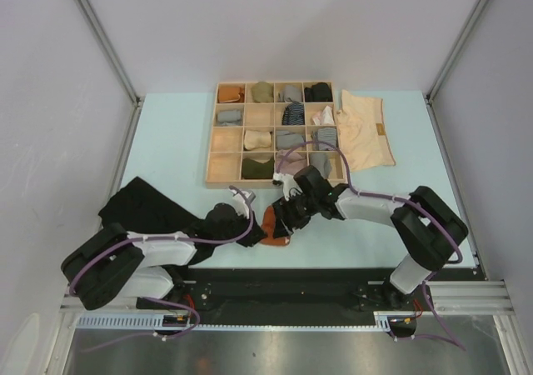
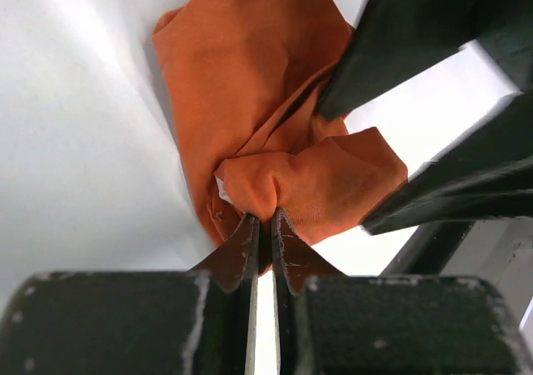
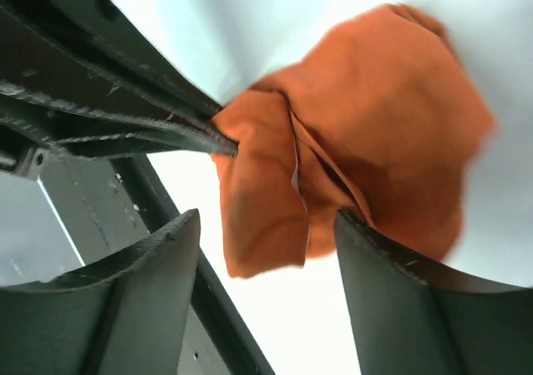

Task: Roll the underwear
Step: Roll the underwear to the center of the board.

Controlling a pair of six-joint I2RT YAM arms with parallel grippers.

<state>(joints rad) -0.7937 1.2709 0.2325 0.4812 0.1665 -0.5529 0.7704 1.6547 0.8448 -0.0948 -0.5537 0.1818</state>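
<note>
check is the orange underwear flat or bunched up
Bunched: the orange underwear is creased and doubled over, a fold pinched in the left gripper.

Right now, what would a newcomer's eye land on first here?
The rust-orange underwear lies bunched at near centre: the left gripper pinches a fold, the right gripper stands open around it. Behind sits a wooden tray of small bundles, cream underwear to its right, black underwear near left.
</note>
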